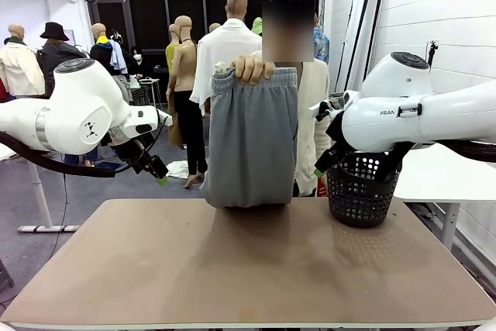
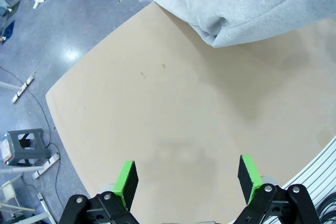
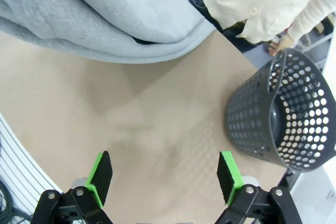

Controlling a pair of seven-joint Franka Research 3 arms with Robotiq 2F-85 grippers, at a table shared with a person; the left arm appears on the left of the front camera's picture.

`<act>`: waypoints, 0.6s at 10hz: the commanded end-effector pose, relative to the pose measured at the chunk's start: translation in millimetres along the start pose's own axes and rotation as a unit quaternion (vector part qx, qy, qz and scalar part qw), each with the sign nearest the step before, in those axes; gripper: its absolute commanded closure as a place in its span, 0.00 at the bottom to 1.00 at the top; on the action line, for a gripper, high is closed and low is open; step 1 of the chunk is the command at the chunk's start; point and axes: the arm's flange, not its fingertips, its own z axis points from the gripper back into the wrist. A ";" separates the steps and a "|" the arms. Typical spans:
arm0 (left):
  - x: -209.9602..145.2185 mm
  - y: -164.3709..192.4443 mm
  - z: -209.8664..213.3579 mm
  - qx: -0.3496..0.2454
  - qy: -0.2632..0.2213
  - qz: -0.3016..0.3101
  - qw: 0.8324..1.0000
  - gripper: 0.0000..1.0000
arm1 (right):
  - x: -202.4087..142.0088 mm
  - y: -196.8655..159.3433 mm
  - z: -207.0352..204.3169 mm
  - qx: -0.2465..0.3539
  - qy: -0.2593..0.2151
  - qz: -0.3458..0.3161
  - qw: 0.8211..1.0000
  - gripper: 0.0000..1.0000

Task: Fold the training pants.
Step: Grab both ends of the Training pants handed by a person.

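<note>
A hand (image 1: pixel 252 69) hangs the training pants (image 1: pixel 252 145) at the tabletop's (image 1: pixel 232 269) far edge, likely for laying flat; left claw (image 2: pixel 186 177) and right claw (image 3: pixel 164 174) spread, empty.

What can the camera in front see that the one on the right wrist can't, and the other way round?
Front camera: the person's hand holding the training pants up by the waistband, their lower end hanging just above the table. Right wrist camera: a close look at the right gripper, open and empty, and down into the basket. Both: pants, basket and table.
</note>
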 end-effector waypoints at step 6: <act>9.2 16.7 -16.4 -0.046 -0.032 -0.176 0.983 0.00 | -8.9 -18.7 -26.9 0.052 -0.072 0.164 0.982 0.00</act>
